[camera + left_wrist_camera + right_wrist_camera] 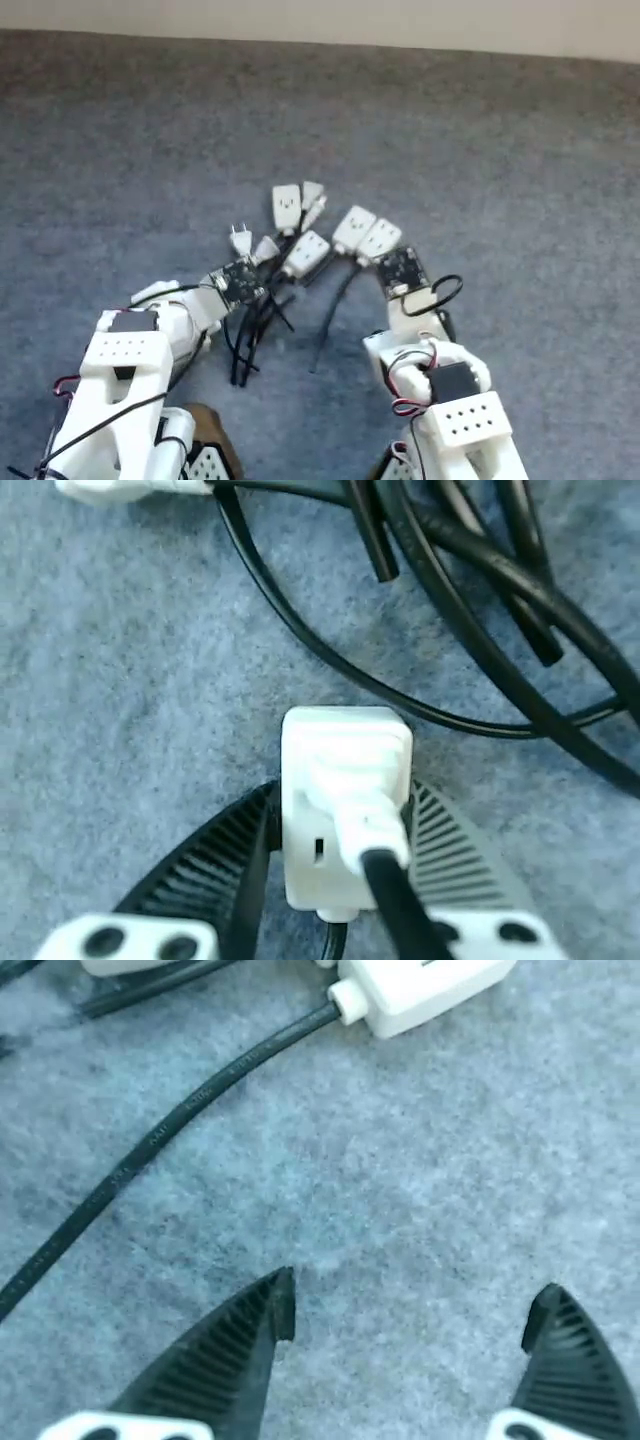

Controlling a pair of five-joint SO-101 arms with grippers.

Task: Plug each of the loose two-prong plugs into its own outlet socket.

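My left gripper [343,795] is shut on a white outlet socket [340,780], one ribbed finger [235,855] on each side. A white plug [360,815] with a black cable sits in that socket's face. My right gripper [415,1300] is open over bare carpet, a short way from another white socket [425,985] and its black cable [180,1110]. From above, a loose two-prong plug [240,238] lies on the carpet just beyond the left arm [150,340]. Two sockets [365,233] lie side by side just ahead of the right arm [440,385].
More white sockets and plugs [297,205] lie farther back in the middle. Black cables [255,330] tangle between the arms, and several cross the left wrist view [500,590]. Grey carpet [520,160] stretches all around.
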